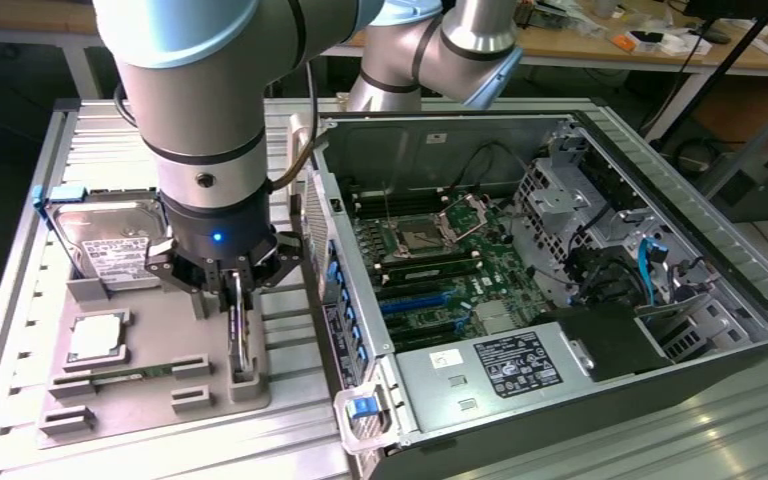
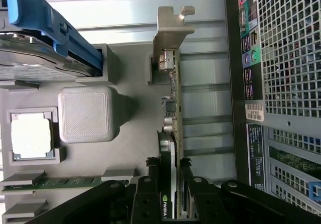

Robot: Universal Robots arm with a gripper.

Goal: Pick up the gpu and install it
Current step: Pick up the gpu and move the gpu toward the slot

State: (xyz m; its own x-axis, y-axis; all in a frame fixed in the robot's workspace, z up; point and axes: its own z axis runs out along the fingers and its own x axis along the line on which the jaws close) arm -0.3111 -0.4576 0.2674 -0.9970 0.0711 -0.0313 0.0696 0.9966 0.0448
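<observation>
The gpu [image 1: 236, 338] stands on edge in a slot of the grey fixture tray [image 1: 157, 405], to the exterior view's left of the open computer case [image 1: 544, 290]. In the wrist view the gpu [image 2: 173, 98] shows as a thin green board with its black cooler on one face. Its silver bracket [image 2: 169, 29] is at the far end. My gripper [image 1: 233, 292] comes straight down over the card. Its black fingers press on both faces of the card, so the gripper [image 2: 169, 168] is shut on it. The card's lower edge still rests in the fixture.
On the same tray lie a silver hard drive [image 1: 111, 245], a square CPU chip [image 1: 97, 338] and a RAM stick [image 1: 128, 375]. The case lies on its side with the motherboard [image 1: 438, 270] and blue slots [image 1: 418, 297] exposed. Its rear panel [image 2: 281, 83] stands close beside the card.
</observation>
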